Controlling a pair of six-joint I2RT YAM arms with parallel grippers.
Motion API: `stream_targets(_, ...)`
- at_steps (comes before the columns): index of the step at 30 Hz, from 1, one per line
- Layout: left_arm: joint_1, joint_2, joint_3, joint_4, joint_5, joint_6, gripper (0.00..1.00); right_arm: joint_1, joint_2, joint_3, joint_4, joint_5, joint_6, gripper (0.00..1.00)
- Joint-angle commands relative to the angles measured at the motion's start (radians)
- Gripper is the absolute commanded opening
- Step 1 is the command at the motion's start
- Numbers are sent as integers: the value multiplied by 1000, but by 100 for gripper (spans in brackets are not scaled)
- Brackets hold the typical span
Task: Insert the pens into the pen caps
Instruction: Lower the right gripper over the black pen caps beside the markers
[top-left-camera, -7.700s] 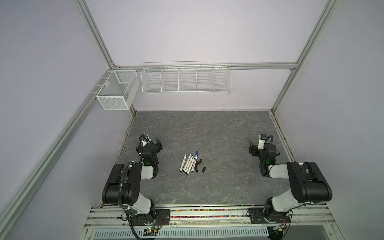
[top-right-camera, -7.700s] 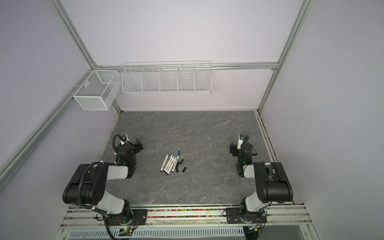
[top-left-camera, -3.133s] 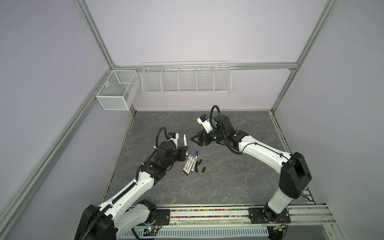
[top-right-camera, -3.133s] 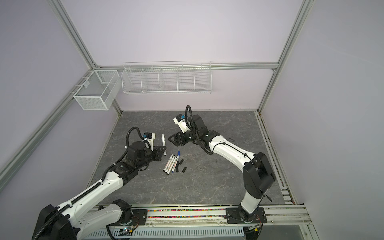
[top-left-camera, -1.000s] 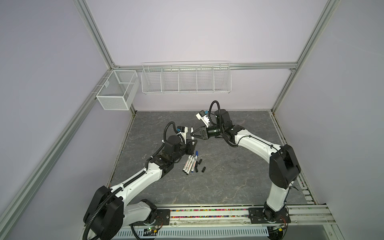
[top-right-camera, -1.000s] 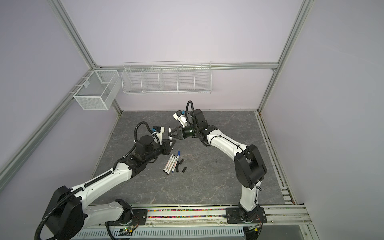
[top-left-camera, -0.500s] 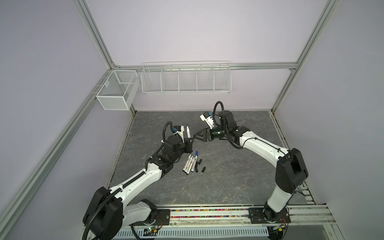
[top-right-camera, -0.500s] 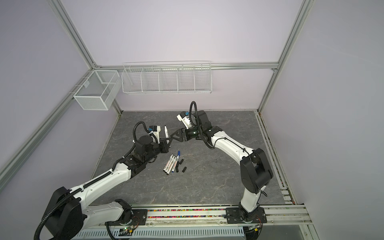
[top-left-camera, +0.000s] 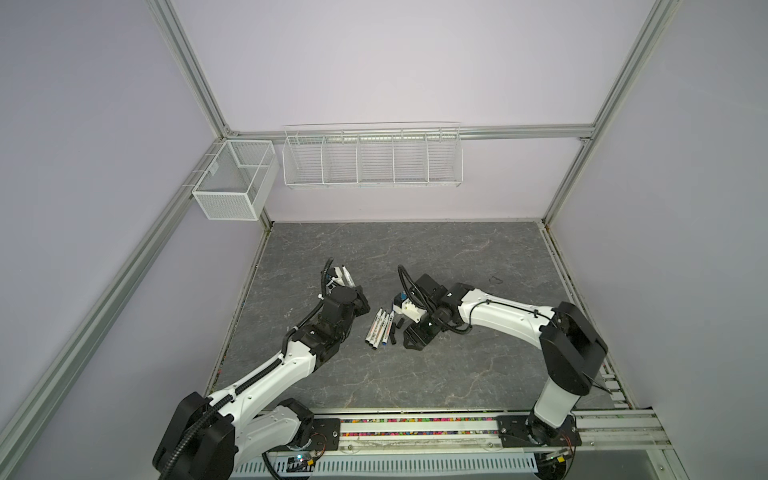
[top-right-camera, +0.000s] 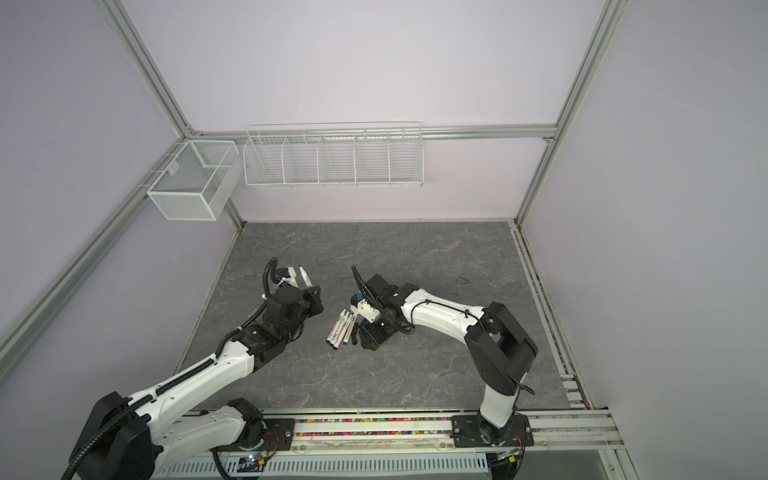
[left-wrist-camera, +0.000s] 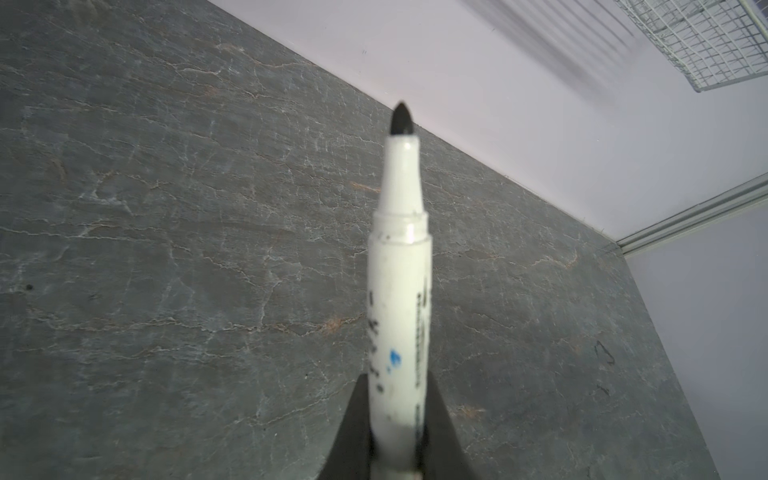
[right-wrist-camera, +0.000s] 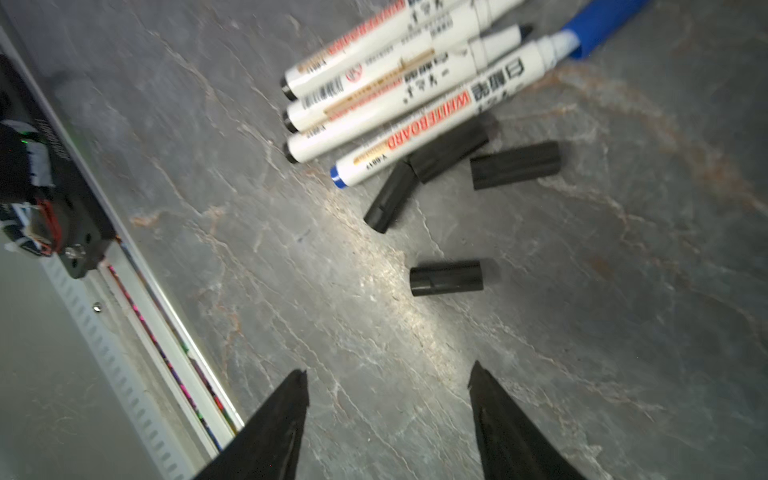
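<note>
Grey stone-patterned tabletop (top-left-camera: 415, 249) fills the cell floor, with a small dark scribble mark (top-left-camera: 495, 279) toward its right. On the pale lilac back wall (top-left-camera: 374, 62) hangs a long white wire rack (top-left-camera: 372, 164) of five compartments. Just beside it is a white mesh box (top-left-camera: 232, 183).

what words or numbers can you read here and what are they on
"WHITEBOARD": red print on the blue-ended pen, right wrist view.
Short code and Chinese characters on the same pen: too blurred to quote.
Print and barcode on the three black-ended pens beside it: unreadable.
Print on the held pen, left wrist view: blurred.
Both top views: all print too small.
</note>
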Motion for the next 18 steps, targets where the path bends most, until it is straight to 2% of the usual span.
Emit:
stream_targets(1, 4, -30, -13, -38, -44, -30, 0, -6, 66, 51, -104, -29, -63, 64)
stream_targets(6, 5, -74, -12, -92, -51, -29, 0, -13, 175, 148, -173, -68, -78, 60)
stream_targets(12, 5, -122, -30, -127, -80, -38, 0, -12, 276, 253, -236, -57, -73, 55)
stream_targets(18, 5, -130, -24, -130, -86, -27, 0, -12, 331, 340, -260, -3, -54, 63)
